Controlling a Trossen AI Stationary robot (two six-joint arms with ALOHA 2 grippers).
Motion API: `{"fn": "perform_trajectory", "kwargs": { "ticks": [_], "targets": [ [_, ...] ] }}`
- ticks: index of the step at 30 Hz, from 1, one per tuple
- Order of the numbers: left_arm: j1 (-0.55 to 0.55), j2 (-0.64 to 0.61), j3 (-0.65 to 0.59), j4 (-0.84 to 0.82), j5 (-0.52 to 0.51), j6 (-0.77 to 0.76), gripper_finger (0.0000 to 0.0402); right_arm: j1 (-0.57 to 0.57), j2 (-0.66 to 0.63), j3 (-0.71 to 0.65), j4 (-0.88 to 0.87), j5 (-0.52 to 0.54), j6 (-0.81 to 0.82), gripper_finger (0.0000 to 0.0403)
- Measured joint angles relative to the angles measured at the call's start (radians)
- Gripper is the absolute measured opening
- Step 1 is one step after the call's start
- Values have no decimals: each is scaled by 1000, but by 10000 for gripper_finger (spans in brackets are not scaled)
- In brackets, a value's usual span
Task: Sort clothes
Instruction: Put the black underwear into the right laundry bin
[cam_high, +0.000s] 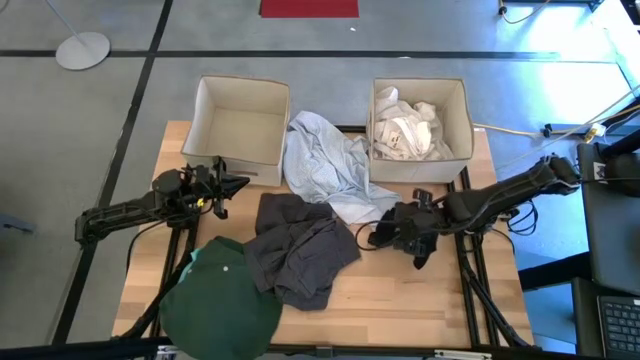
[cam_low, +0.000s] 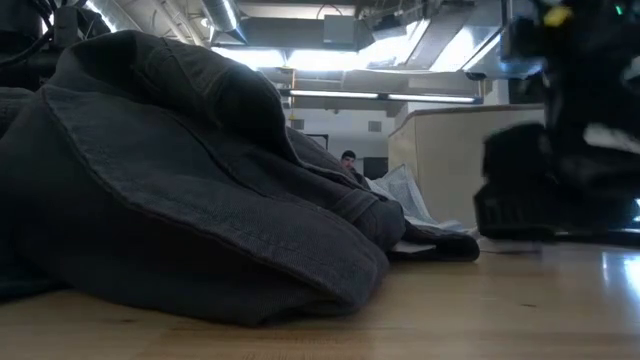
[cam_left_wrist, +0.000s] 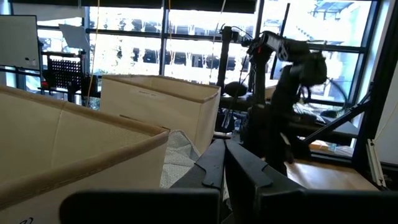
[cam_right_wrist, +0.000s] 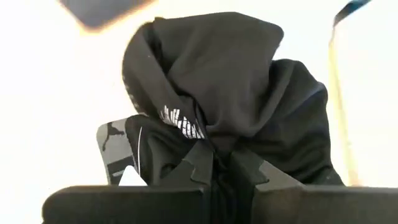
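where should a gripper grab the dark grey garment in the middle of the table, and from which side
Probably best from straight above, pinching a raised fold near the middle of the dark grey garment. It lies crumpled on the table, with ridges standing up that fingers could close around. Its edges look flatter, and one side lies against the pale blue garment, so a side approach risks snagging that too.
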Motion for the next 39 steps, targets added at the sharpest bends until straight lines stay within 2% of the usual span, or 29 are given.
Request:
{"fn": "perform_trajectory", "kwargs": {
  "ticks": [5,10,21,27,39],
  "targets": [
    [0,0,0,0,0,0,4,-33,-12,141,-80,112,-12,24],
    [0,0,0,0,0,0,4,-103,-13,281,-123,172,-66,26],
    [0,0,0,0,0,0,4,-358,-13,508,-122,321,-238,28],
    [0,0,0,0,0,0,4,-559,-13,548,-105,366,-337,28],
    [0,0,0,0,0,0,4,-943,-9,544,16,362,-478,28]
  ]
}}
